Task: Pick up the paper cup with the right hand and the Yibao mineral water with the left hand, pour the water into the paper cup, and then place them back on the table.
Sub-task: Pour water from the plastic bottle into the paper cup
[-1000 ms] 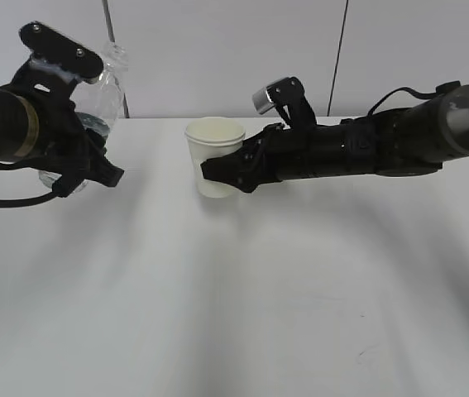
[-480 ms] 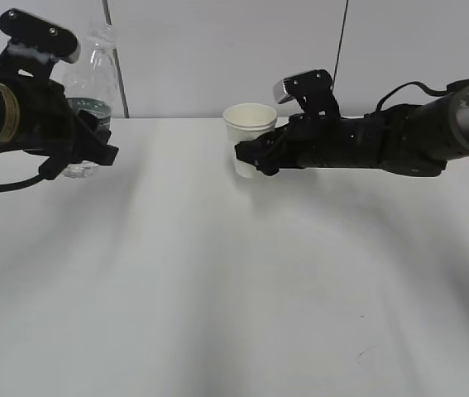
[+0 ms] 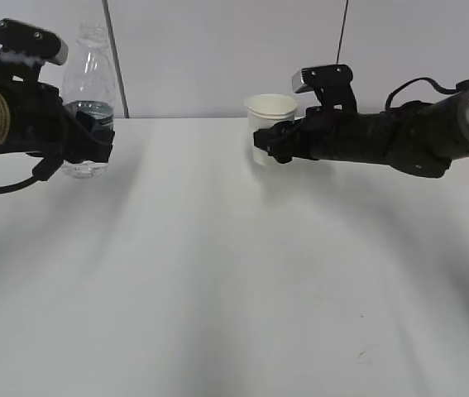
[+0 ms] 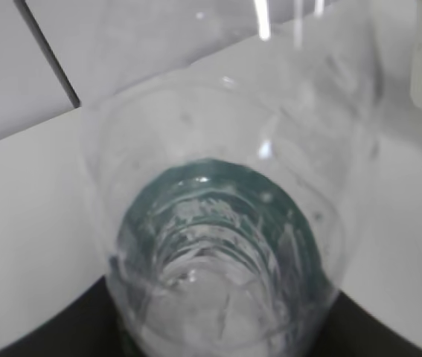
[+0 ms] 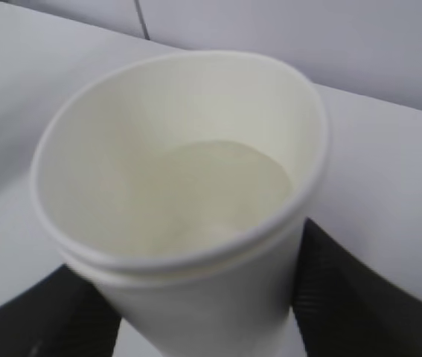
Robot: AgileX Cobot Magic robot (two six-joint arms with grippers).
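Left hand (image 3: 93, 141): in from 9 o'clock, fingers pinched around the bottle at its green label band.
Bottle (image 3: 88, 103): upright at the table's far left, by the back edge; whether its base touches the top, I can't tell. Through its clear wall the left wrist camera shows ribs and the green band (image 4: 218, 245).
Right hand (image 3: 277, 145): reaching in from 3 o'clock, fingers clamped on the cup's lower half.
Cup (image 3: 270, 124): upright, mouth open, near the back edge just right of centre; dark fingers flank it on both sides in the right wrist camera (image 5: 188, 201).
Gap: bottle and cup well apart, bare white between them.
Table (image 3: 234, 289): whole near half free, only a small scuff (image 3: 361, 315) at 5 o'clock.
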